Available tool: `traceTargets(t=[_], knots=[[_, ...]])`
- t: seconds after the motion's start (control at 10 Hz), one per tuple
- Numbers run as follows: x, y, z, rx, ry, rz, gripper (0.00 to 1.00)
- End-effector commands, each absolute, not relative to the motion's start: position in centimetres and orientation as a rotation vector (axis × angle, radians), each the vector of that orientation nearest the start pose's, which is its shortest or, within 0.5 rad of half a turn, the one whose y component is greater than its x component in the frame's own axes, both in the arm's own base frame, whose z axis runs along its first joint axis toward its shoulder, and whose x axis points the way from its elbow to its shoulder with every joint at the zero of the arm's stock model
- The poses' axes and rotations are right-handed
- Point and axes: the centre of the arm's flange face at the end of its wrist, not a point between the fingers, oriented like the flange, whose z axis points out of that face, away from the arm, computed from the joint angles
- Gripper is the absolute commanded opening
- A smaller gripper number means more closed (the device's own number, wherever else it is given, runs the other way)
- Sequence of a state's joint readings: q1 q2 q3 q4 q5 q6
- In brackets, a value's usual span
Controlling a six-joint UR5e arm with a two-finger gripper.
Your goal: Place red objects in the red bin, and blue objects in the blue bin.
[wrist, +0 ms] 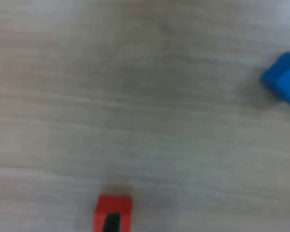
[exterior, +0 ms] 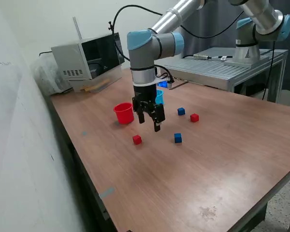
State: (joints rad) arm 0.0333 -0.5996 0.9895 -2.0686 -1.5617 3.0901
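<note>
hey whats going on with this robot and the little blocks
A single robot arm is sorting small cubes by colour into cups on a wooden table. Its gripper hangs open and empty above the table, between the red cup and the cubes. All four cubes lie loose on the table: one red cube, another red cube, and two blue cubes. The light blue cup is mostly hidden behind the arm. No cube is seen in the red cup.

Exterior view looks down from above a near table (exterior: pixel 222 169) corner, taking in most of the top | wrist view faces straight down, close, blurred | both share one red cube (exterior: pixel 137 139) (wrist: pixel 113 211) and one blue cube (exterior: pixel 178 138) (wrist: pixel 285 77)
</note>
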Motion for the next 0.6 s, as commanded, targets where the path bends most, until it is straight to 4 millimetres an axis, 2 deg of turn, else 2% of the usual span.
traceTargets(t=[0.0,0.1,0.5], knots=[[-84.0,-14.1,16.0,-2.366,2.214,0.168,1.00],[-84.2,-13.5,15.0,-2.354,2.219,0.156,1.00],[-84.9,-13.3,13.8,-2.371,2.196,0.160,1.00]])
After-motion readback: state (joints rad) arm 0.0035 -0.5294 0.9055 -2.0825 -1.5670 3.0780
